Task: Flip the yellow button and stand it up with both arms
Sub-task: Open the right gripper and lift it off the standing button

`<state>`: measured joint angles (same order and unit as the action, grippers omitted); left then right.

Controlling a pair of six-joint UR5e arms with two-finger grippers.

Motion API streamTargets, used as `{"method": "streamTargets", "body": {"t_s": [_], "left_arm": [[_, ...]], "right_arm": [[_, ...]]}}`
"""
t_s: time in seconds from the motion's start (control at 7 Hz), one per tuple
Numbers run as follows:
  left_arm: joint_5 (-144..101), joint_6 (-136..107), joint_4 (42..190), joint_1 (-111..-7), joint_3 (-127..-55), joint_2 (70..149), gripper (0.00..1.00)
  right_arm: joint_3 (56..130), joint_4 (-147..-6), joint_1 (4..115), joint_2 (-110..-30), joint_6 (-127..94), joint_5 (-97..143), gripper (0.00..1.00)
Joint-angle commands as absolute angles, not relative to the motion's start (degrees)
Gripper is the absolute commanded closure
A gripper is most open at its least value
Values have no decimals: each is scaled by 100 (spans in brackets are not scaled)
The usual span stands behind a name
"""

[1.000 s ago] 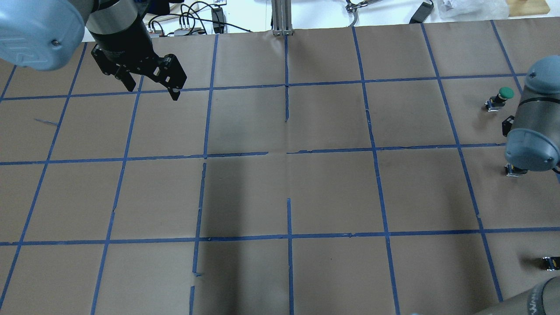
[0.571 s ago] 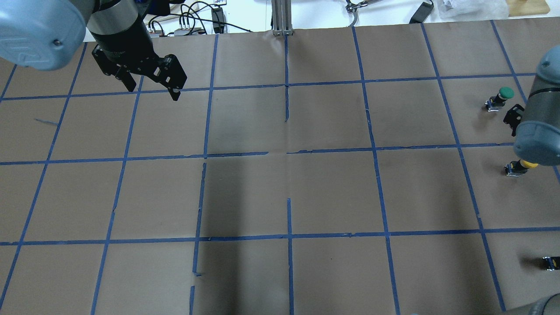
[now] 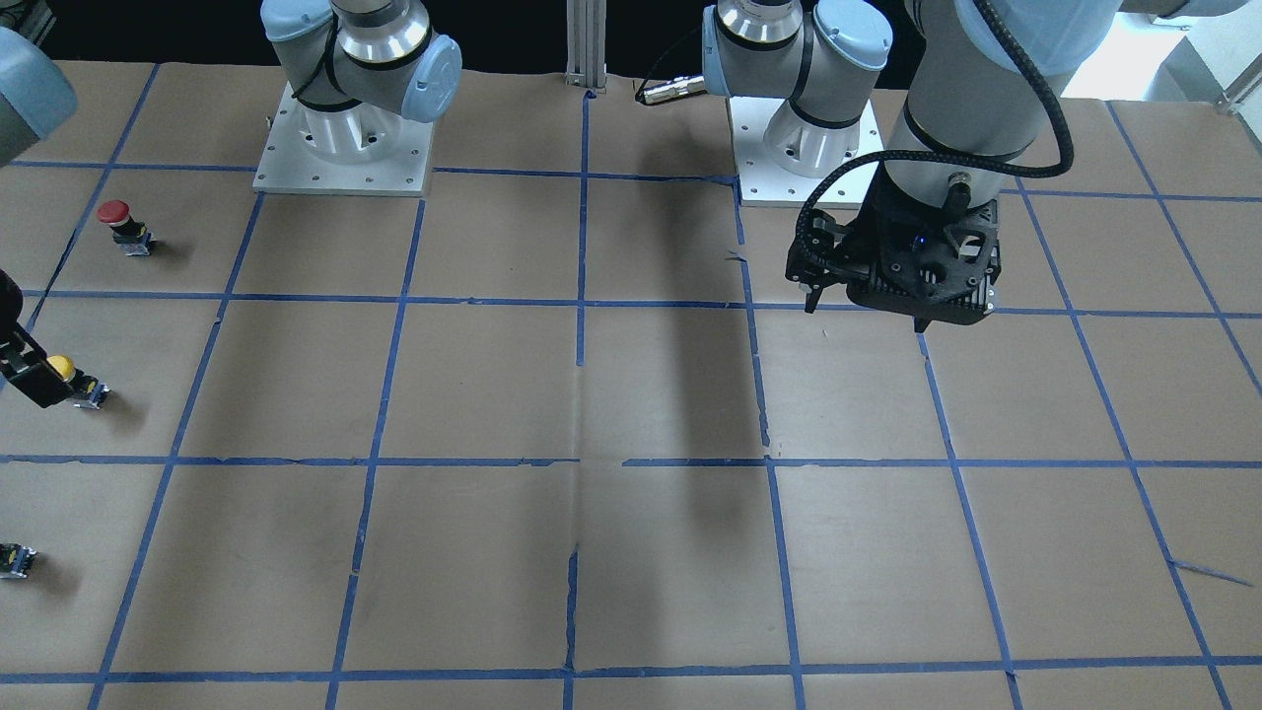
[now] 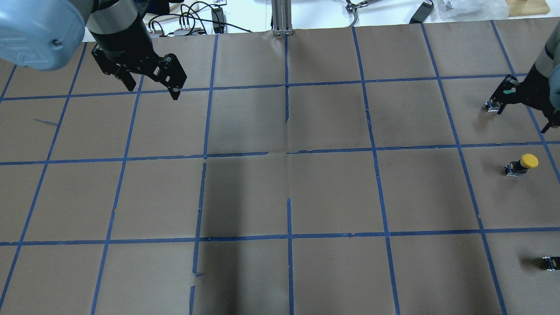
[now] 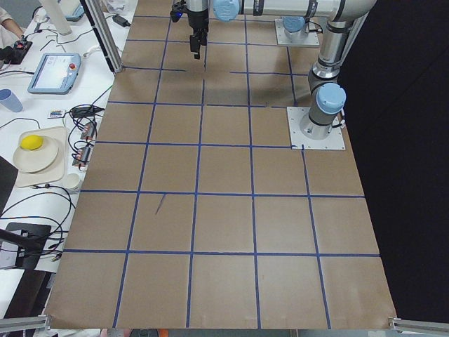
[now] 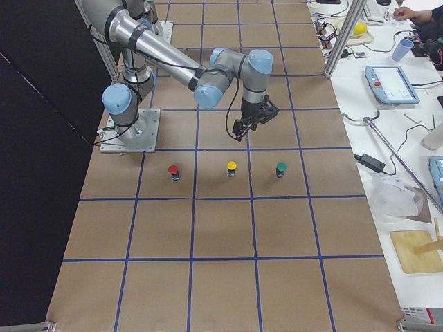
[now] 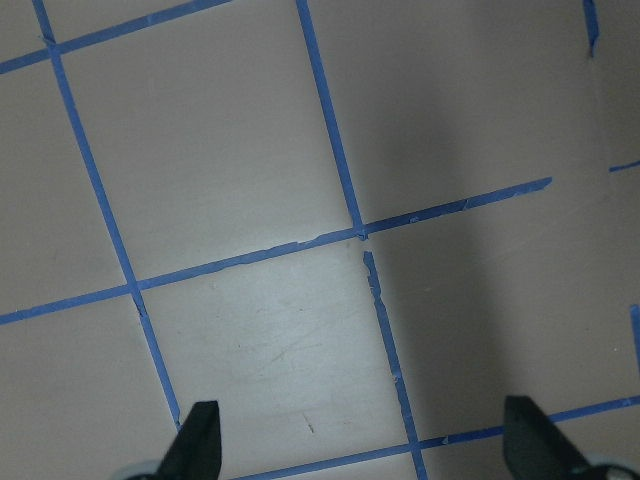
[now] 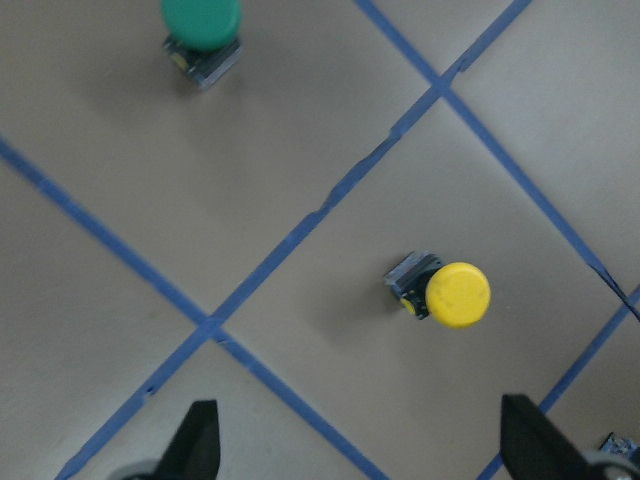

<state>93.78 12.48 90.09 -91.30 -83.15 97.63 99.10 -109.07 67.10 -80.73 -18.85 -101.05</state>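
The yellow button (image 4: pixel 523 164) stands on its base, cap up, at the table's right side. It also shows in the right wrist view (image 8: pixel 455 295), the exterior right view (image 6: pixel 232 167) and the front view (image 3: pixel 63 368). My right gripper (image 4: pixel 523 117) is open and empty. It hangs above the table beyond the yellow button, between it and a green button (image 8: pixel 203 25). In the right wrist view (image 8: pixel 360 450) the yellow button lies ahead of its fingertips. My left gripper (image 4: pixel 153 91) is open and empty, high over the far left squares, with only bare paper in its wrist view (image 7: pixel 362 450).
A red-capped button (image 6: pixel 173 170) stands in the same row, nearer the robot bases, and also shows in the front view (image 3: pixel 118 219). The green button (image 6: pixel 281 169) is the farthest one. Brown paper with a blue tape grid (image 4: pixel 288 153) covers the table. Cables lie beyond the far edge.
The right arm has swung away from above the yellow button toward the far side, uncovering it; its gripper now partly hides the green button in the overhead view. The left arm has not moved.
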Motion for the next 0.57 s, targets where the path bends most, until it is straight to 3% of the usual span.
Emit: {"method": "streamTargets", "body": {"t_s": [0.0,0.43], "left_arm": [[9378,1248,9009,-9123,-8314,9756,0],[9378,1248,9009,-9114,-8306,9756,0]], "right_arm": [[9099,-9558,7659,-8296,-1749,-9511,0],[8930,-8765,9033,-8954,-1434,-9484,0]]}}
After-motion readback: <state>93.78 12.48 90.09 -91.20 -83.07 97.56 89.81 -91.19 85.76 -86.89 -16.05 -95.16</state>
